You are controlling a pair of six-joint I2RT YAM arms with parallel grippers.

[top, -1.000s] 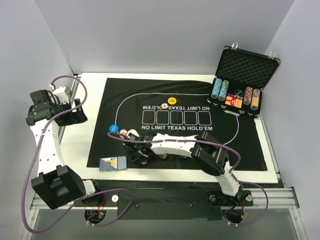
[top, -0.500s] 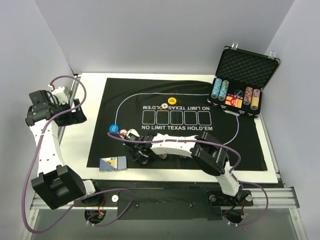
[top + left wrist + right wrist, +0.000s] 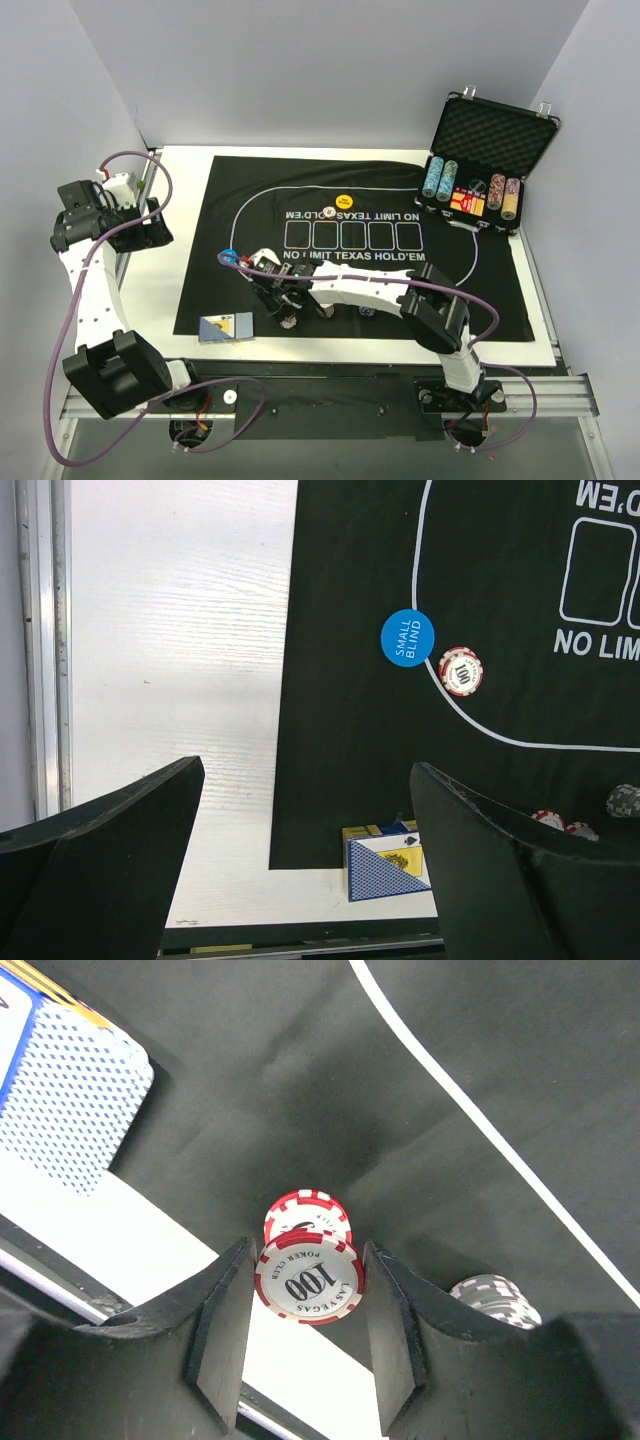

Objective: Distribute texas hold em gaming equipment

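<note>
The chip [image 3: 307, 1282] is red-and-white striped, marked 100; the card [image 3: 70, 1090] blue-dotted, the disc [image 3: 407, 638] blue, the mat [image 3: 350, 730] black.

A: Where does everything sit?
B: A black printed fabric mat [image 3: 480, 290] covers the middle of the white tabletop [image 3: 185, 200]. An open silver metal case [image 3: 495, 130] stands at the far right corner, with multi-colour chip columns [image 3: 440, 180] inside it.
A: And on the mat?
B: A round yellow disc [image 3: 345, 200] lies far centre. A round blue disc [image 3: 407, 638] lies left, with a red-and-white poker chip [image 3: 461, 670] just right of it. A blue-backed card deck [image 3: 226, 327] straddles the near left edge.
A: Further front?
B: A second red-and-white chip [image 3: 307, 1282] sits pinched between the right gripper's [image 3: 307, 1260] jaws, above a third chip [image 3: 300, 1205] on the mat.
</note>
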